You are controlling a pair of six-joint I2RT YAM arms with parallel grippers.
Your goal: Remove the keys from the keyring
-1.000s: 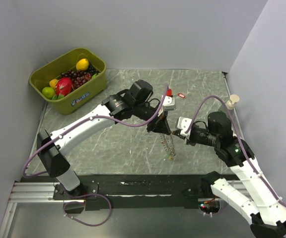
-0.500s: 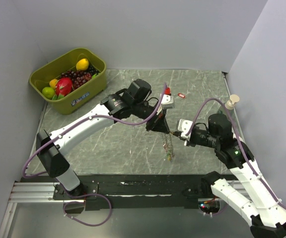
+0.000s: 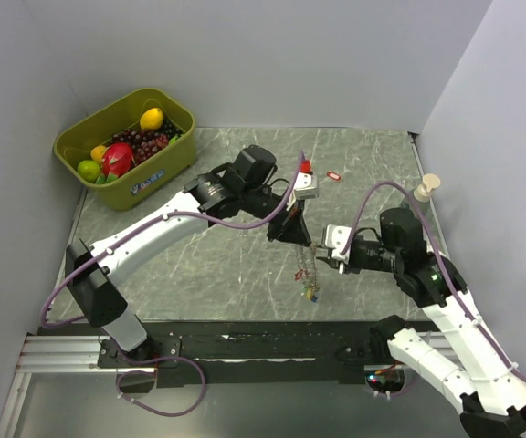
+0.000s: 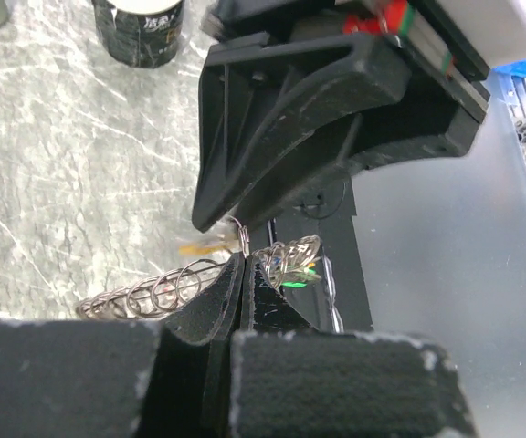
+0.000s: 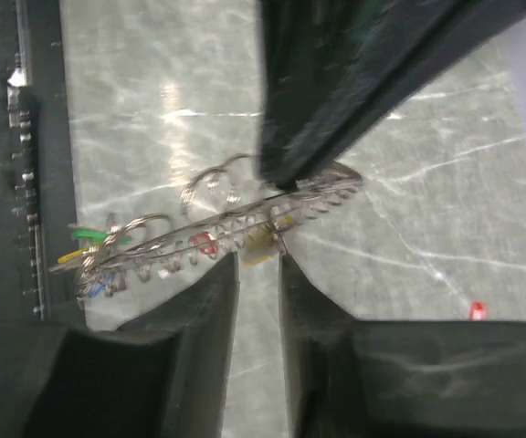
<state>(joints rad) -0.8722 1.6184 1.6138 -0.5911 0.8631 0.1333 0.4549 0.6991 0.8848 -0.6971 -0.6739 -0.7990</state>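
Since a second ago the right gripper [image 3: 321,250] has edged toward the near side of the table, beside the hanging keyring [image 3: 305,269], and its jaws have parted to a narrow gap. A yellow key [image 5: 261,245] sits at their mouth; whether they touch it I cannot tell. The keyring's long axis runs nearly vertical, its lower end with the bunched keys [image 3: 310,292] toward the near edge of the table [image 3: 208,265]. Its top is pinched in the left gripper [image 4: 243,263], whose fingers are pressed together. Farther back a red key [image 3: 333,175] lies loose. A green bin [image 3: 167,169] of fruit [image 3: 117,157] stands in the far left corner.
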